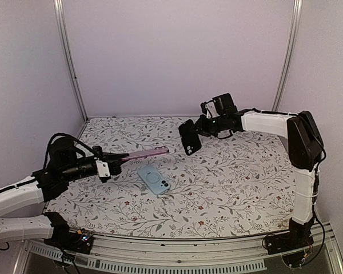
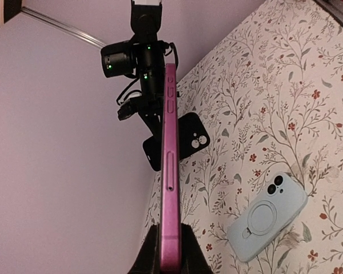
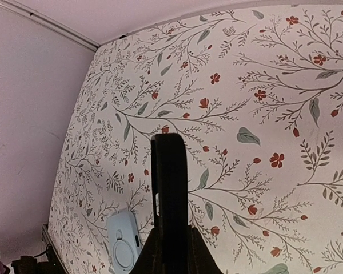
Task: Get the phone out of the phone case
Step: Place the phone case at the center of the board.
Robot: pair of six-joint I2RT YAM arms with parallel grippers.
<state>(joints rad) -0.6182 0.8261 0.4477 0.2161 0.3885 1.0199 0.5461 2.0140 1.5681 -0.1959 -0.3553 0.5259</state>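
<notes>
I've got the pink phone (image 1: 148, 153) pinched edge-on in the left jaws, left of centre. The right jaws clamp one black case (image 1: 190, 137), upper middle, apart from the phone. One pale blue case (image 1: 155, 179) lies on the bench (image 1: 246, 188) just below the phone; I can't tell if it's filled.

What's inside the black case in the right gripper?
Of the black phone case, only back and edge show; inside is hidden. The pink phone is apart, in the left gripper.
</notes>
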